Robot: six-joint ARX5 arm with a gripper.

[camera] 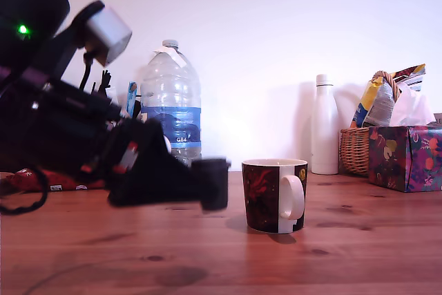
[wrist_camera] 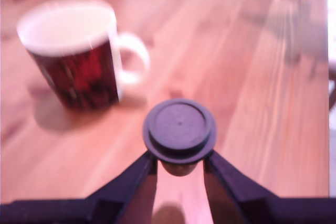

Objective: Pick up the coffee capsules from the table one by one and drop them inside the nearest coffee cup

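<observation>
A gripper (wrist_camera: pixel 179 163), closed on a dark capsule (wrist_camera: pixel 179 129), hangs above the wooden surface (camera: pixel 359 253), just to the exterior view's left of the coffee cup (camera: pixel 274 195). A narrow gap separates capsule and cup. The cup's mouth is open and unobstructed above. Bare surface lies in front of the cup and to its right. Farther back stand a large water bottle (camera: pixel 171 101), a tall white bottle (camera: pixel 324 126), a wicker basket (camera: pixel 356 148) and a tissue box (camera: pixel 406 158), well apart from the cup.
</observation>
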